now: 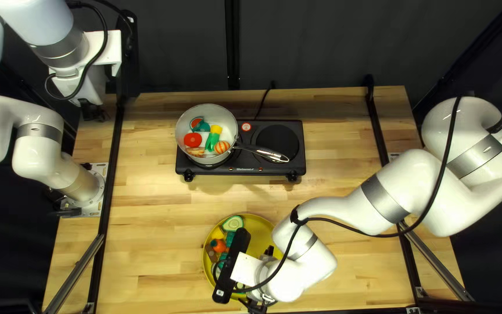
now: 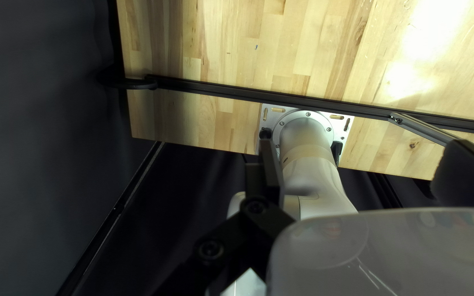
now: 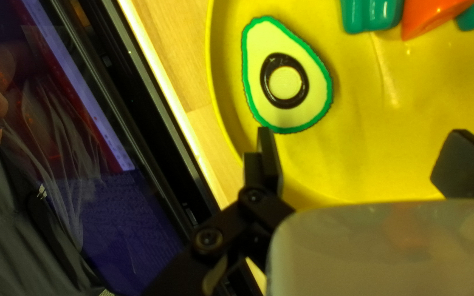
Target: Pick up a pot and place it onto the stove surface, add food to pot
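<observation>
Pot on the stove, open right gripper over the food plate

The wooden table (image 1: 164, 232) runs beneath everything. Part of a person (image 3: 6, 219) shows beside my right gripper (image 3: 361, 137), past the table's edge (a reason to keep swings modest on that side). My left gripper (image 2: 360, 140) is well apart, fingers spread with nothing between them.

The black stove (image 1: 286, 166) lies well beyond my right gripper, toward the table's far edge. The yellow plate (image 3: 379, 170) is under that gripper, its rim passing close beside one finger; pressing down there could tip it.

The pot (image 1: 182, 131) sits over the stove's left side, already holding several food pieces. Its handle (image 1: 269, 153) reaches across the other burner, so a low approach from my right gripper could knock it; I'd come in above the rim.

The avocado slice (image 3: 314, 82) lies just ahead of one right finger. My right fingers stand apart, gripping nothing. It looks light, flat, fairly stiff and perhaps slick; I'd centre over it and pinch its side edges.

Farther ahead, the teal piece (image 3: 371, 13) and orange piece (image 3: 432, 13) crowd together and could be nudged.
</observation>
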`<control>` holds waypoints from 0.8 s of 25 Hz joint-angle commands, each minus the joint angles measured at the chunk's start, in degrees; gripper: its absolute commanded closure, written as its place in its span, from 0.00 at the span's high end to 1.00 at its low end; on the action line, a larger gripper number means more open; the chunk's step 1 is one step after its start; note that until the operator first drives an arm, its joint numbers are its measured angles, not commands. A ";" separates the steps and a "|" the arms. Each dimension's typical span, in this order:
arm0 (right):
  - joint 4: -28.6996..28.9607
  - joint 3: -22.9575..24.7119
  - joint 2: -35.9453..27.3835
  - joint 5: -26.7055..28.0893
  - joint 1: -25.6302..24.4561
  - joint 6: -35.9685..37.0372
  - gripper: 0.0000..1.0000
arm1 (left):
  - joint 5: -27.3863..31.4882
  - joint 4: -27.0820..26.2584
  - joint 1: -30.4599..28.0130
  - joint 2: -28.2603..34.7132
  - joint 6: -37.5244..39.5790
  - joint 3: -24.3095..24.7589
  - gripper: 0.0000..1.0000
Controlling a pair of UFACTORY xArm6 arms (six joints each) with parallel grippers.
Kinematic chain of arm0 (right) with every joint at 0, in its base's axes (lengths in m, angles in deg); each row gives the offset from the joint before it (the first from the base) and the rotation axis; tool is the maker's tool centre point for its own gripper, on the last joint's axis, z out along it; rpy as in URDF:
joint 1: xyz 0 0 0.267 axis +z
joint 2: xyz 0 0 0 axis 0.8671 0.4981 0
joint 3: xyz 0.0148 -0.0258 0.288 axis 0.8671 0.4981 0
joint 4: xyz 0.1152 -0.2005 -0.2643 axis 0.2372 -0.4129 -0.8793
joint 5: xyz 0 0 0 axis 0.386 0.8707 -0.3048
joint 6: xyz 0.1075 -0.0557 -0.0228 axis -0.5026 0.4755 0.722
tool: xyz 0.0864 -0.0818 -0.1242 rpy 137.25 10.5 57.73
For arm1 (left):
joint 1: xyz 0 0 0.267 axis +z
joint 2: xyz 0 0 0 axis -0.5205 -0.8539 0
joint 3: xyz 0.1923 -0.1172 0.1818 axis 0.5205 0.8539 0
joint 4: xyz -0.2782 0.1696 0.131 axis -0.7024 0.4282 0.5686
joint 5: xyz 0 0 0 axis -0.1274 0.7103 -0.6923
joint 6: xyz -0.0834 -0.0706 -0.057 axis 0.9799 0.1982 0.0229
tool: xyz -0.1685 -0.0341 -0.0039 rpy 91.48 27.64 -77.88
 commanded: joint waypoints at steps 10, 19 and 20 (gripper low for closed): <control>9.14 27.67 -40.85 14.66 -6.53 19.40 1.00 | 0.00 0.00 0.00 0.00 0.00 0.00 1.00; 15.07 32.18 -61.88 38.33 -11.71 37.76 1.00 | 0.00 0.00 0.00 0.00 0.00 0.00 1.00; 14.80 32.57 -65.26 41.89 -12.42 38.08 1.00 | 0.00 0.00 0.00 0.00 0.00 0.00 1.00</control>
